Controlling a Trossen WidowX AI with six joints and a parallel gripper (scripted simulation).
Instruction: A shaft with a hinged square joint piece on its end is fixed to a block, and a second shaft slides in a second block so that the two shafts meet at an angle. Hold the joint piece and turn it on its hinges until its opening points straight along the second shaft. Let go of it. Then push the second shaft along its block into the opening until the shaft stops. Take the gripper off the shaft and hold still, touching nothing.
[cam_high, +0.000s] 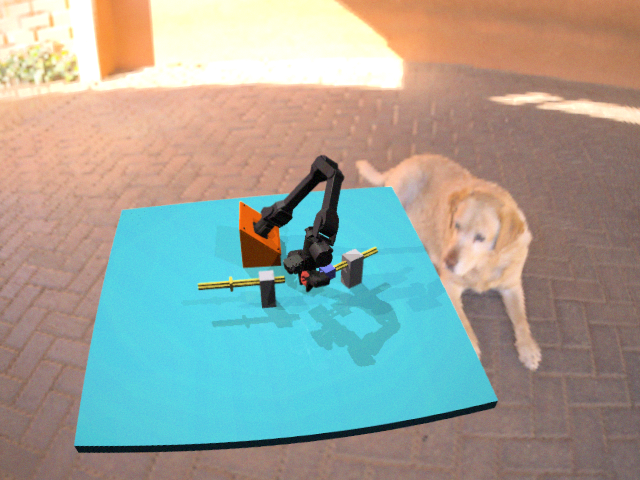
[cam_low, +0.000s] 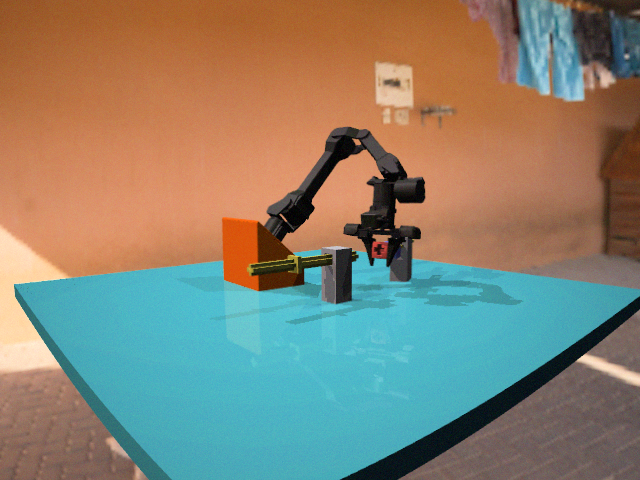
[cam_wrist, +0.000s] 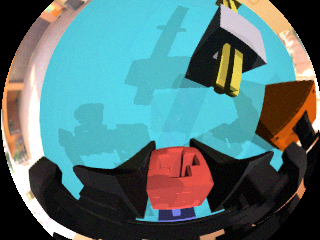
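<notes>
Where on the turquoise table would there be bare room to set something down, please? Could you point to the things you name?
The broad near part of the turquoise table (cam_high: 268, 392) (cam_low: 258, 392), beyond the shadows, looks free, bordered by the near edge. It is crowded between the two grey upright blocks (cam_high: 267, 291) (cam_high: 352, 271), where the fingers (cam_high: 310, 283) (cam_low: 381, 262) grip the red square joint piece (cam_high: 302, 278) (cam_low: 379, 250) (cam_wrist: 180, 185).

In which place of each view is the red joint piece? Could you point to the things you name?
Top: the red joint piece (cam_high: 305, 279) (cam_low: 379, 250) (cam_wrist: 179, 182), just right of centre, below the middle.
Exterior: right of centre, between the jaws.
Wrist: bottom middle, between the jaws.
Shared landmark: the orange wedge (cam_high: 258, 253) (cam_low: 240, 253) (cam_wrist: 290, 110).
</notes>
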